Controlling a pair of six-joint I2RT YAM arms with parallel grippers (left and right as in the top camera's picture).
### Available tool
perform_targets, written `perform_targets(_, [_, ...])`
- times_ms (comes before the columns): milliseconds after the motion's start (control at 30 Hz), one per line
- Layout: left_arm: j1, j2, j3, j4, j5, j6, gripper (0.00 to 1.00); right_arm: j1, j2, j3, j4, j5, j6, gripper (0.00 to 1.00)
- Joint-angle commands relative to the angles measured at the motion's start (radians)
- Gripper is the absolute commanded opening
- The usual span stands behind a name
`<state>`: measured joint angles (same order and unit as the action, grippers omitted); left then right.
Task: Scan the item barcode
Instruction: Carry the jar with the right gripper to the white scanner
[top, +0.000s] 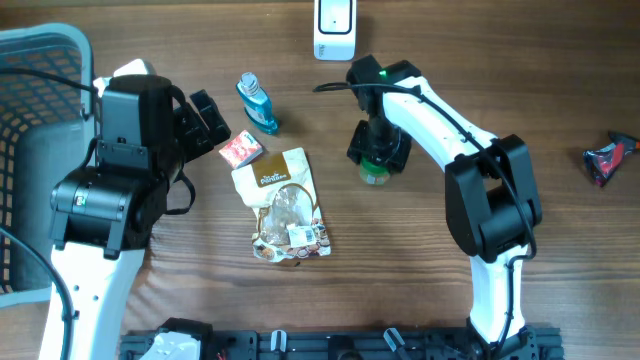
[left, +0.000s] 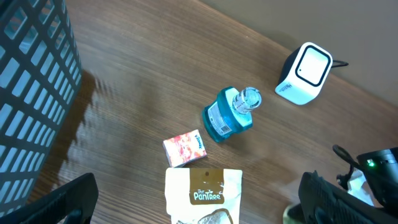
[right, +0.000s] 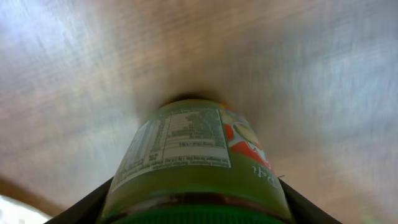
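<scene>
A green bottle (top: 375, 172) with a green cap and a printed label (right: 186, 146) stands upright on the wooden table, right of centre. My right gripper (top: 378, 148) comes down over its top, and both dark fingers (right: 84, 208) press against its sides near the cap, so it is shut on the bottle (right: 193, 180). The white barcode scanner (top: 334, 28) sits at the table's far edge, also in the left wrist view (left: 303, 73). My left gripper (left: 199, 202) hangs open above the table to the left, holding nothing.
A white and brown snack pouch (top: 285, 205), a small red box (top: 240, 150) and a blue bottle (top: 258, 102) lie between the arms. A dark mesh basket (top: 30, 120) fills the left edge. A red and black packet (top: 607, 160) lies far right.
</scene>
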<state>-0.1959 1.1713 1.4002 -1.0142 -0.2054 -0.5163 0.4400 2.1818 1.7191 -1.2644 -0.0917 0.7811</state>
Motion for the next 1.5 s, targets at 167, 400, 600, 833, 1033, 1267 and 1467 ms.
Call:
perform_targets(167, [0.005,-0.011,0.012,0.002,-0.013,0.015,1.00,-0.038,-0.003,0.215,-0.243,-0.433,-0.017,0.45])
perform_targets(400, [0.005,-0.011,0.012,0.002,-0.013,0.015,1.00,-0.067,-0.003,0.244,-0.345,-0.682,-0.083,0.47])
perform_targets(600, [0.005,-0.011,0.012,0.002,-0.013,0.015,1.00,-0.068,-0.003,0.244,-0.345,-0.815,-0.080,0.45])
perform_targets(833, [0.005,-0.011,0.012,0.002,-0.013,0.015,1.00,-0.068,-0.005,0.244,-0.345,-0.851,-0.076,0.44])
perform_targets(1033, [0.005,-0.011,0.012,0.002,-0.013,0.015,1.00,-0.068,-0.005,0.244,-0.345,-0.848,-0.075,0.44])
perform_targets(1267, [0.005,-0.011,0.012,0.002,-0.013,0.015,1.00,-0.068,-0.005,0.244,-0.124,-0.580,-0.140,0.44])
perform_targets(1467, [0.005,-0.011,0.012,0.002,-0.013,0.015,1.00,-0.068,-0.005,0.244,0.225,-0.397,-0.154,0.45])
